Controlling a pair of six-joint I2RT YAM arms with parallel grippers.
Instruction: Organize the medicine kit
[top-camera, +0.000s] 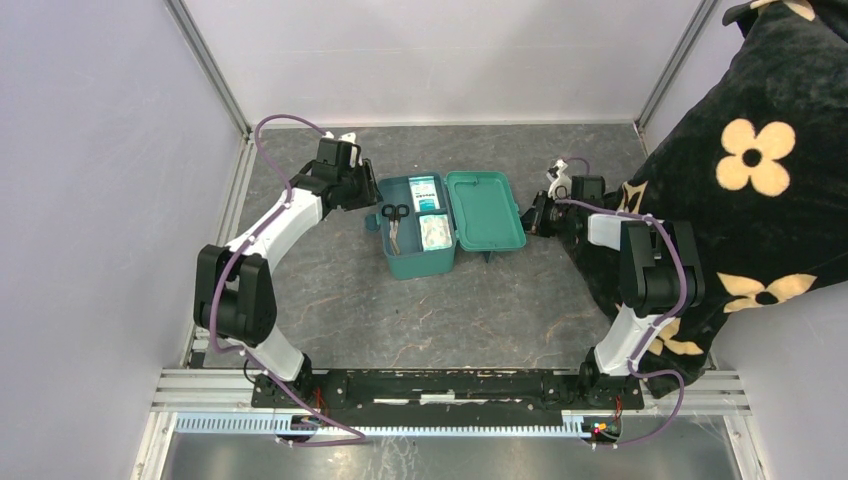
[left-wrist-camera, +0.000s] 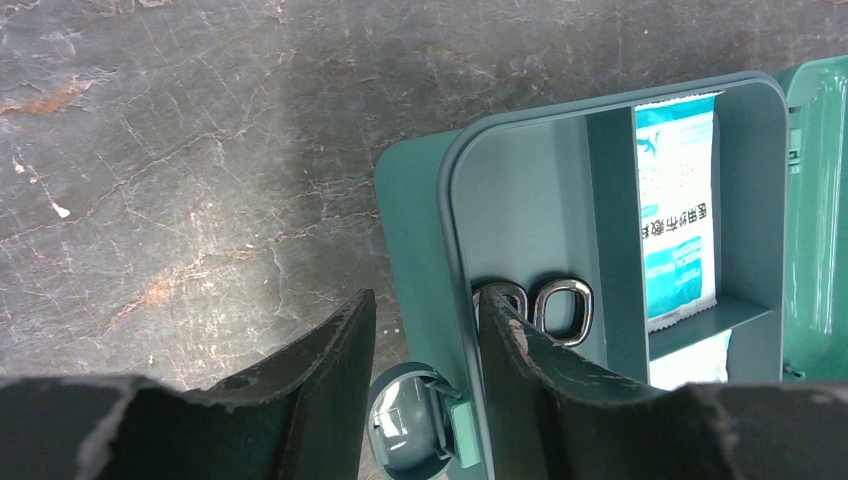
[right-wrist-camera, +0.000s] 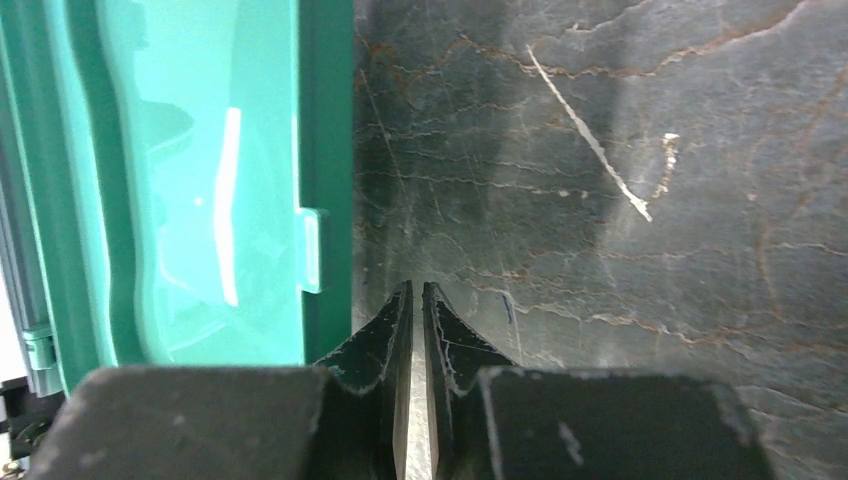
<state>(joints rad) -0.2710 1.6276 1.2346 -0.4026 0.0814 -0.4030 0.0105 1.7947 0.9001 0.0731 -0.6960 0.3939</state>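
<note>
My left gripper (left-wrist-camera: 428, 300) stands released astride the side wall of the open teal-green plastic medicine kit (left-wrist-camera: 452, 200), one finger inside beside the steel scissor loops (left-wrist-camera: 562, 312); I should pinch the wall squarely, clear of those loops; my right gripper (right-wrist-camera: 416, 292), clenched empty, sits beside the kit's glossy lid (right-wrist-camera: 200, 180); the white-and-blue sachet (left-wrist-camera: 678, 200) beyond carries Chinese print I cannot read.
</note>
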